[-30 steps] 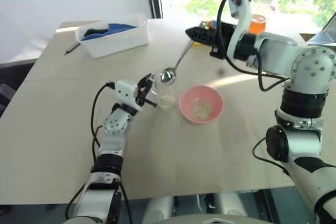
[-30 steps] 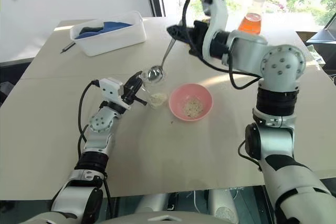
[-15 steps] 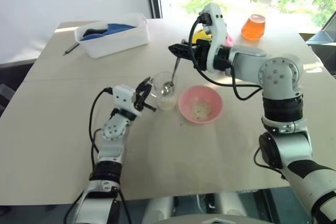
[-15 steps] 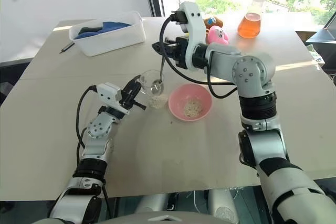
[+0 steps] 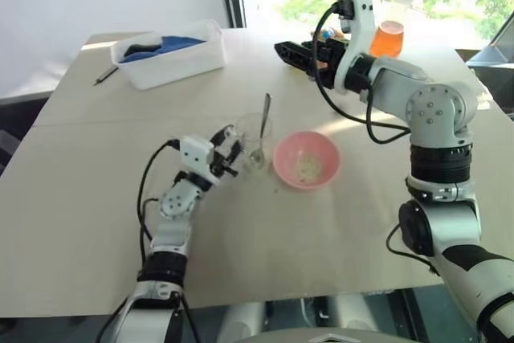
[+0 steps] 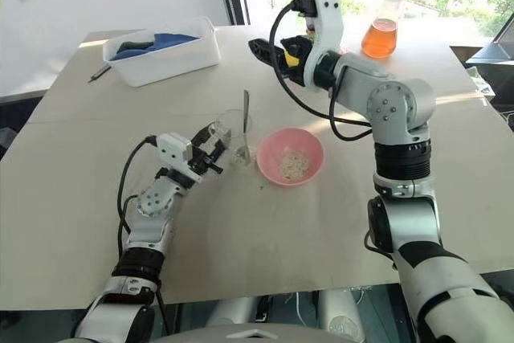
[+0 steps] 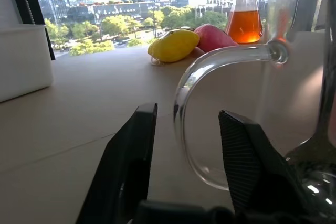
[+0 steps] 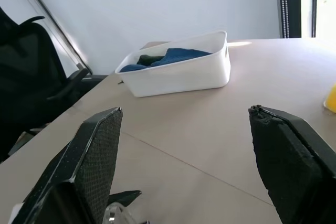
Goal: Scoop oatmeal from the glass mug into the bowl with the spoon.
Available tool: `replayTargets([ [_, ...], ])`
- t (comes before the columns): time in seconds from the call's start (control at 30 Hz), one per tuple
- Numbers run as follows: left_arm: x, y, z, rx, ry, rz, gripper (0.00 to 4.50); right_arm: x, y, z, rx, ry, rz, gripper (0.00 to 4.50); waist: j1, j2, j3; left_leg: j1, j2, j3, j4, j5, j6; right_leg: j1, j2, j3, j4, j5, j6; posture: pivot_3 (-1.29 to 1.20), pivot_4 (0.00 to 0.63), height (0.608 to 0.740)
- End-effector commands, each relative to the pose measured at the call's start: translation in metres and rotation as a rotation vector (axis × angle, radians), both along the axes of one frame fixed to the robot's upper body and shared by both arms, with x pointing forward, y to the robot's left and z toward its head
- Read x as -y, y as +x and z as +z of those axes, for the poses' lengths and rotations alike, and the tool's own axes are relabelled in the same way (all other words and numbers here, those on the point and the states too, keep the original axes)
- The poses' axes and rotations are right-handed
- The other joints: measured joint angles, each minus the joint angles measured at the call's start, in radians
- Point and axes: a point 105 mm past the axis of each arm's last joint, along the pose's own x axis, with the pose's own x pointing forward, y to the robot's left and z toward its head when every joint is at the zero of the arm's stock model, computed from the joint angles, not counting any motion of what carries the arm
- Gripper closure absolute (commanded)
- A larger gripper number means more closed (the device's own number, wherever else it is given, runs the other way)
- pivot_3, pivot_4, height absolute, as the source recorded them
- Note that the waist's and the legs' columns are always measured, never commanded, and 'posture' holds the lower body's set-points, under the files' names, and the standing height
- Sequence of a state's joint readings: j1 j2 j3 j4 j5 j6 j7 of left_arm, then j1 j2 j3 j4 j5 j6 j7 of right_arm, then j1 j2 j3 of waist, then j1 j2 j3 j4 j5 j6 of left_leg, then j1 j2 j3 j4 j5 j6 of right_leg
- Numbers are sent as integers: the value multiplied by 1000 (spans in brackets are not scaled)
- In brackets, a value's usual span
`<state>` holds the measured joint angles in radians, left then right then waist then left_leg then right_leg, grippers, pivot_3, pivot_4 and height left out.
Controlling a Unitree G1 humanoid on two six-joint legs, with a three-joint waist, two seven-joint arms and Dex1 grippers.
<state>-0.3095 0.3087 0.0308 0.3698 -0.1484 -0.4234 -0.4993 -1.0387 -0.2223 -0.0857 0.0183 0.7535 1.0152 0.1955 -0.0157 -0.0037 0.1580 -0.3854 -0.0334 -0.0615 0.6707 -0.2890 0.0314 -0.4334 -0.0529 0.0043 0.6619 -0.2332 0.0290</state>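
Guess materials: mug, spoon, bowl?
Glass mug: clear glass, since the table shows through its wall and looped handle. Spoon, standing in the mug: likely polished metal, silvery and reflective. Bowl: probably plastic, an opaque, even pink with a soft sheen.

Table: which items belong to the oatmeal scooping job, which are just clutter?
Job:
- glass mug
- spoon, standing in the mug
- pink bowl
- oatmeal in the bowl

Clutter:
- white tub with blue cloth
- dark pen
- flask of orange liquid
- yellow and pink toys
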Motion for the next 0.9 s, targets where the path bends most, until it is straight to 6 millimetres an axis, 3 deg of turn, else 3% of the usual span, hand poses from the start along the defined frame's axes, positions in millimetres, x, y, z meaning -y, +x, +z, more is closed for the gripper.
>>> replayTargets([
  [0.03,-5,-4,2,11,4,3,1094,5,-9,20,93,33,9,646,0,0,0,0,0,0,0,0,0,0,0,0,0,0,0,0,150,740],
  [0.53,-32,-42,32,46,16,20,1094,24,-26,15,186,15,39,646,1,0,1,-2,1,0,0,0,0,-2,-1,1,-1,0,0,0,150,740],
  [0.77,-46,-67,21,-78,36,49,1094,81,-39,-45,155,-95,-53,646,6,0,1,-3,0,0,0,-2,3,-1,-1,0,-3,0,0,0,150,740],
  [0.9,-48,-89,-3,-208,64,34,1094,117,-58,-80,114,-135,-80,646,5,0,1,-4,1,0,0,-2,3,-1,-1,0,-4,0,0,0,150,740],
])
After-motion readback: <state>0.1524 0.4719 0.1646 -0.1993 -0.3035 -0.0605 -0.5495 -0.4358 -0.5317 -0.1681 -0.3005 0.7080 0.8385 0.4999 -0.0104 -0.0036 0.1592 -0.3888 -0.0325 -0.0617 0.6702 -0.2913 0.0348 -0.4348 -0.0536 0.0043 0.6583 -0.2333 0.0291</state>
